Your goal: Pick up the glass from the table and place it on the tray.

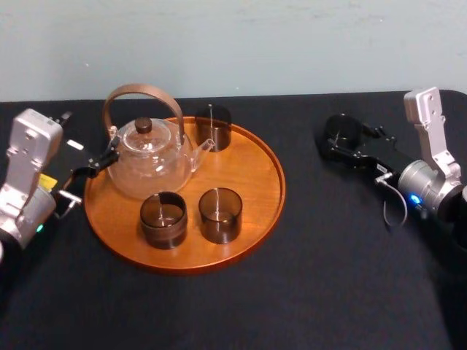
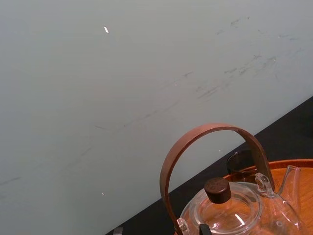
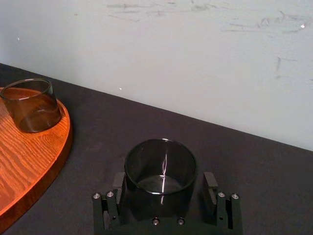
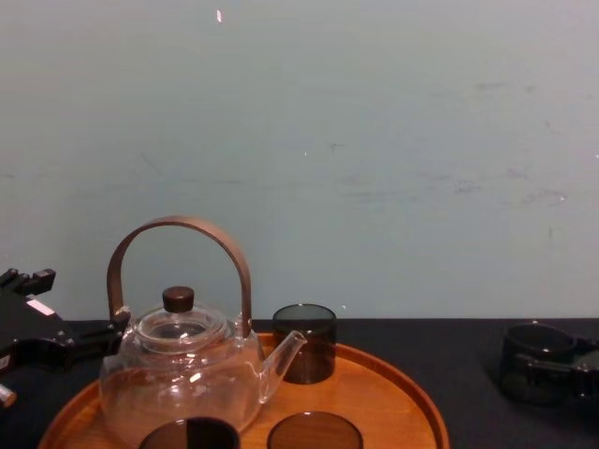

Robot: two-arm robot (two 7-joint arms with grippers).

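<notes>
Head view, glass [image 1: 341,130]: stands on the table [image 1: 328,255], well apart from the tray [image 1: 255,175], off its right side.
Head view, right gripper [image 1: 337,138]: set around the glass, on the side away from the tray.
Head view, tray load: teapot [image 1: 149,157] and three other glasses [image 1: 220,214]. There is bare wood on the tray's right half, the side nearest the glass.
Head view, left gripper [image 1: 98,164]: idle just beside the tray's left rim. It is spread open.
Left wrist view, teapot: on the tray with its handle upright. It plays no part in this step.
Right wrist view, grip: jaws spread, one on each side of the glass and low on its wall, with a narrow gap on one side. Judged not yet clamped.
Right wrist view, closing: centre first so both pads meet the wall together, then squeeze gently. Smooth, thin glass is likely to slip or crack.
Chest view, glass: base on the table, to the right of the tray.
Chest view, carry: raise it above the tray's rim before crossing. Set it down upright on bare wood, clear of the spout [image 4: 285,351] and the other glasses.
</notes>
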